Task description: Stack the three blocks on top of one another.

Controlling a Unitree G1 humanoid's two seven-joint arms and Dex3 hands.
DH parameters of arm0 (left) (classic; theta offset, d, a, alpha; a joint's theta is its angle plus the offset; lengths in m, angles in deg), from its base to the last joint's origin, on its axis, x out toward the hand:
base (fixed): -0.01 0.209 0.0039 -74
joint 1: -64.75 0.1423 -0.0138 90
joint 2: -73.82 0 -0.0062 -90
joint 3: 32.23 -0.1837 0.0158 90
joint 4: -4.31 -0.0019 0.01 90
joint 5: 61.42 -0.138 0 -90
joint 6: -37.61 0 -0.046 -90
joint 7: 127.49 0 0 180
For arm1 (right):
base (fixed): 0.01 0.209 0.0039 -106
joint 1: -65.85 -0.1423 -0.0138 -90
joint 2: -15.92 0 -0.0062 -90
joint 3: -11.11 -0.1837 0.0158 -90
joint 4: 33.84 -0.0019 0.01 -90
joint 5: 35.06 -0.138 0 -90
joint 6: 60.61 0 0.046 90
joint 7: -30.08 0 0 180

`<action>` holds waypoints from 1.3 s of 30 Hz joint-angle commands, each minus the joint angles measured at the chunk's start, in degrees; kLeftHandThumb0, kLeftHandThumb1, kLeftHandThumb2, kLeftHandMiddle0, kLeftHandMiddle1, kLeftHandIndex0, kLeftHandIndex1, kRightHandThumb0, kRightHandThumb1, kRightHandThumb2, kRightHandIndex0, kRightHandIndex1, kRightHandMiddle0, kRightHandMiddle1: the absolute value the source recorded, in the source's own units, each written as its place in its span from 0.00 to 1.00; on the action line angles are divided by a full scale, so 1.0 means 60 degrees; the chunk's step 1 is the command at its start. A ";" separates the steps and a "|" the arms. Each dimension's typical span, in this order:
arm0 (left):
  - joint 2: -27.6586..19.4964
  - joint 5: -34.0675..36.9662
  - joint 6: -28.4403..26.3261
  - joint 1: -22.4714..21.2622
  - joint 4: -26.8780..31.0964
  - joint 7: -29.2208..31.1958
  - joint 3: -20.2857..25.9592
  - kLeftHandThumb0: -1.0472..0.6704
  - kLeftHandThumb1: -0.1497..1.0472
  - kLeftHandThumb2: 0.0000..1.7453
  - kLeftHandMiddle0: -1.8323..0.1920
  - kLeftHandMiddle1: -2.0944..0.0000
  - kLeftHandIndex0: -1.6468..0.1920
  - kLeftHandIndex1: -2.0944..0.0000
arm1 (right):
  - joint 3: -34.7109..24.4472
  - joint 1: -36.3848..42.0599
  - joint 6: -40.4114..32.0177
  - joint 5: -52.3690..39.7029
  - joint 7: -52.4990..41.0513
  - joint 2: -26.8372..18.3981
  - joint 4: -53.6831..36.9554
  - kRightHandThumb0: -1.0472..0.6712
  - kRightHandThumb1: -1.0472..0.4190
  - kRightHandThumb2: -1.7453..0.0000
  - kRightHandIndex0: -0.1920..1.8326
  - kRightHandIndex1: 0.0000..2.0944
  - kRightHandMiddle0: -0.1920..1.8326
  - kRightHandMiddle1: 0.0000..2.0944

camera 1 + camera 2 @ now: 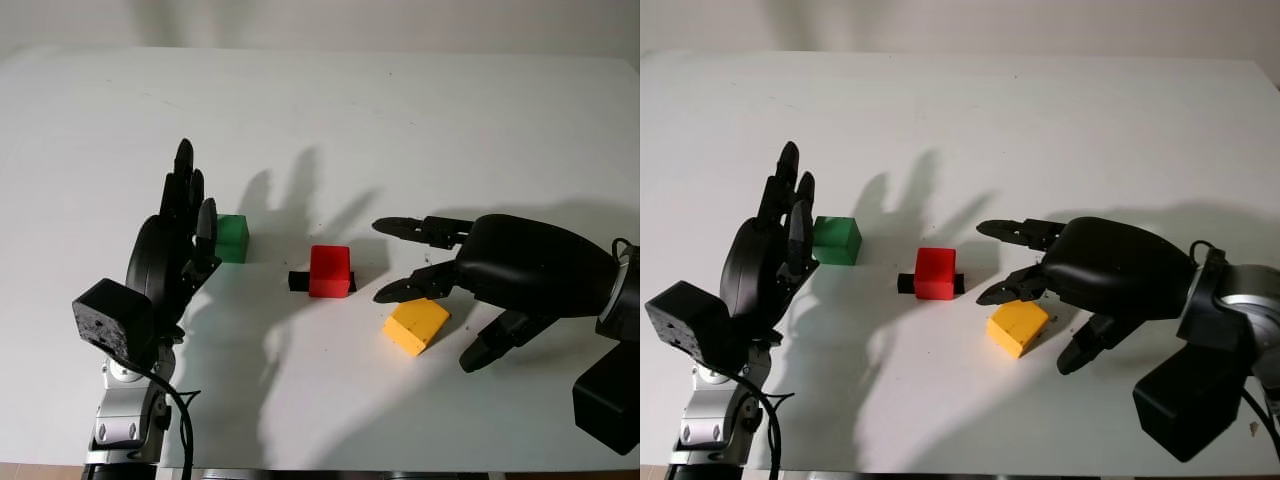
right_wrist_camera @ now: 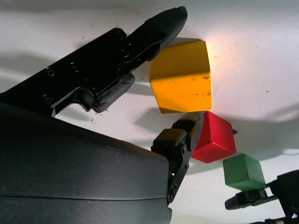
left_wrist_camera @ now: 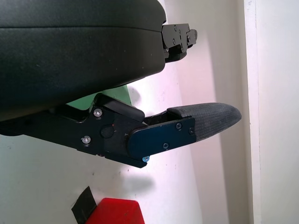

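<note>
- the right hand (image 1: 455,300) was open, hovering over the yellow block (image 1: 417,325) at lower centre-right, grasping nothing; an off-centre closure could push that block away
- the left hand (image 1: 185,235) was open at the left, just beside the green block (image 1: 231,238)
- the red block (image 1: 330,271) sat mid-frame on a black marker (image 1: 298,280)
- no readable writing

head stereo pair: above bench (image 1: 420,110), facing forward-down, mid-range | wrist cams: close beside own hands | all share red block (image 1: 330,271)
</note>
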 commanded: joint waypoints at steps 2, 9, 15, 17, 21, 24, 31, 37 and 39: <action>0.0011 0.0039 0.0114 0.0107 0.0015 0.0024 0.0029 0.18 1.00 0.37 0.96 0.97 0.96 0.97 | 0.0120 -0.0160 0.0180 0.0192 0.0258 0.0124 0.0230 0.27 0.23 0.97 0.15 0.03 0.46 0.05; 0.0004 0.0055 0.0062 0.0130 0.0083 0.0035 0.0036 0.18 1.00 0.37 0.95 0.97 0.96 0.97 | 0.0335 -0.0398 0.0289 0.0620 0.0626 0.0271 0.0488 0.34 0.20 0.96 0.16 0.04 0.52 0.10; -0.0023 0.0035 0.0057 0.0173 0.0100 0.0047 0.0043 0.17 1.00 0.36 0.95 0.97 0.96 0.97 | 0.0376 -0.0490 0.0392 0.0748 0.0860 0.0273 0.0578 0.40 0.19 0.97 0.21 0.04 0.51 0.29; -0.0019 0.0038 0.0127 0.0161 0.0055 0.0069 0.0044 0.18 1.00 0.36 0.96 0.98 0.96 0.98 | 0.0380 -0.0521 0.0499 0.0765 0.0961 0.0273 0.0633 0.41 0.18 0.97 0.22 0.04 0.50 0.32; -0.0016 0.0011 0.0060 0.0158 0.0084 0.0054 0.0039 0.18 1.00 0.37 0.96 0.98 0.97 0.98 | 0.0347 -0.0625 0.0655 0.0790 0.1118 0.0262 0.0713 0.43 0.19 0.97 0.24 0.04 0.50 0.36; 0.0006 0.0017 0.0055 0.0159 0.0083 0.0043 0.0036 0.19 1.00 0.37 0.96 0.97 0.96 0.97 | 0.0329 -0.0682 0.0717 0.0621 0.1228 0.0313 0.0803 0.43 0.21 0.98 0.25 0.05 0.50 0.36; 0.0010 0.0010 0.0025 0.0151 0.0077 0.0002 0.0016 0.19 1.00 0.37 0.96 0.98 0.97 0.97 | 0.0432 -0.0812 0.0415 -0.0020 0.0829 0.0257 0.0721 0.43 0.20 0.97 0.25 0.04 0.47 0.40; -0.0016 -0.0030 -0.0073 0.0162 0.0105 -0.0006 -0.0002 0.19 1.00 0.37 0.96 0.98 0.96 0.97 | 0.0476 -0.1067 -0.0565 -0.0929 -0.0147 0.0191 0.0611 0.45 0.19 0.97 0.24 0.03 0.44 0.45; -0.0018 -0.0035 -0.0057 0.0165 0.0097 -0.0005 0.0005 0.19 1.00 0.37 0.96 0.98 0.96 0.97 | 0.0485 -0.1420 -0.0681 -0.0929 -0.0436 0.0085 0.0705 0.44 0.17 0.96 0.24 0.03 0.43 0.45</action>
